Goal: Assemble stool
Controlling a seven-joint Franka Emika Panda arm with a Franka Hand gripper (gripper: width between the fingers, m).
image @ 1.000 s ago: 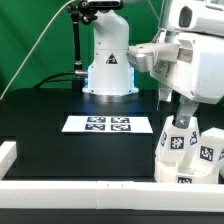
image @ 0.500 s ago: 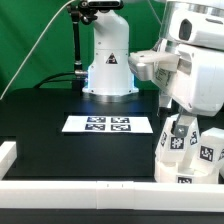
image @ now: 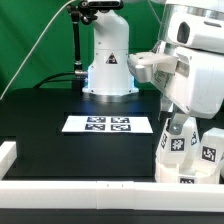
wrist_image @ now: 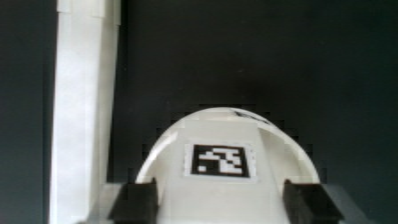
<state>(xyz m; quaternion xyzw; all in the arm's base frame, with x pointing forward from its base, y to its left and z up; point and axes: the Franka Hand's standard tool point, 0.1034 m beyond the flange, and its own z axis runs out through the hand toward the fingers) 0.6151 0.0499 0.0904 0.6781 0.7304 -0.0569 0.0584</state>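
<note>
— Where is the tool seen?

— Directly over a tagged white stool leg, which is flanked by its two fingers.

— Clenched?

— Yes. More legs are grouped on the tabletop below it.

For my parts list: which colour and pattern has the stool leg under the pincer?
The stool leg is white with a black-and-white square tag; clearest in the wrist view.

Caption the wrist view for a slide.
Gripper fingers straddling a tagged white stool leg beside a white rail.
</note>
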